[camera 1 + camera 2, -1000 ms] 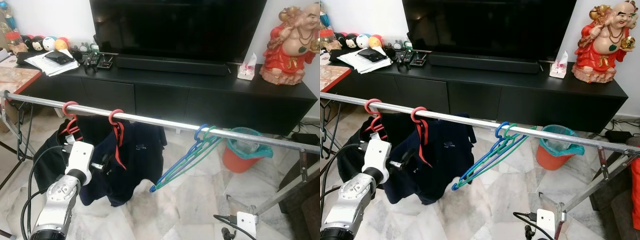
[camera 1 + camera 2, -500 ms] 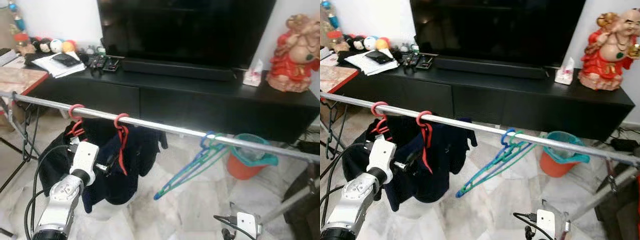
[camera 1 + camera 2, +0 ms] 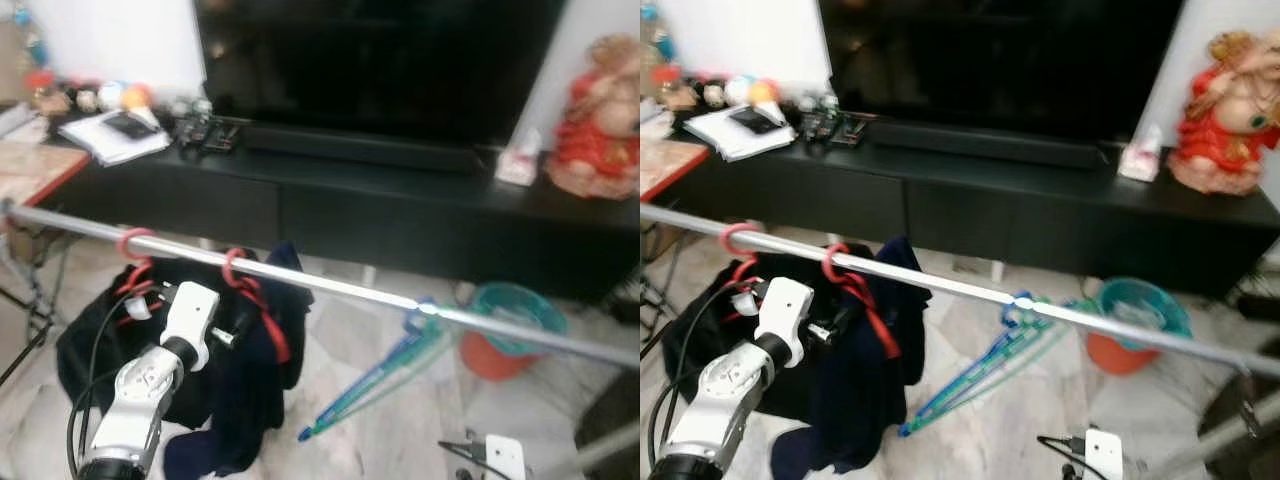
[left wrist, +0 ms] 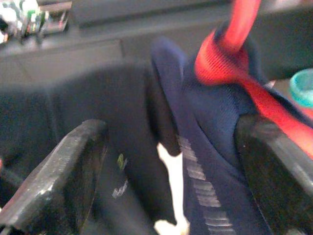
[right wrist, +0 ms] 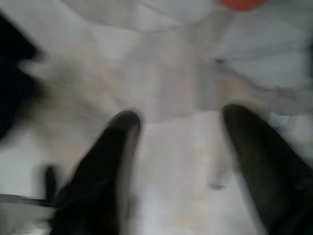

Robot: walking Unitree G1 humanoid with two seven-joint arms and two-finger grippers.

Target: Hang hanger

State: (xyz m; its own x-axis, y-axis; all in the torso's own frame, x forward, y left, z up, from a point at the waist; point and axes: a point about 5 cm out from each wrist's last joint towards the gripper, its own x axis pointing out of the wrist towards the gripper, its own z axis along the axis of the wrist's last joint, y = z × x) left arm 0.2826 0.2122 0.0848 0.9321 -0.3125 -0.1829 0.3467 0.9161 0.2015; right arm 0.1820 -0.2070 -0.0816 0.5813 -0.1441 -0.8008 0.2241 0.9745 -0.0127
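Red hanger [image 3: 245,290] with the navy garment [image 3: 250,390] is hooked on the metal rail [image 3: 330,290], second hook in from the rail's left end; another red hanger [image 3: 135,262] carrying a dark garment sits further toward that end. Blue/green empty hangers [image 3: 985,375] hang near the rail's middle.

Left gripper [image 4: 171,161] is just below the rail, right at the navy garment's collar. Fingers spread wide, one finger [image 4: 63,171] on the dark-garment side, the other on the red strap side; nothing clamped. Hanger's long axis slopes down from its hook, away from the rail; it lies to the right ahead of the left gripper, passing by the right finger.

Left arm is raised, forearm angled up toward the rail, wrist just beside the hook. It is clearly the nearer arm.

Right gripper [image 5: 176,147] hangs low under the rail's right half, pointing at the marble floor [image 5: 166,73], fingers apart, empty. Views are motion-blurred.

Judgement: hanger looks already seated; remaining work is backing clear.
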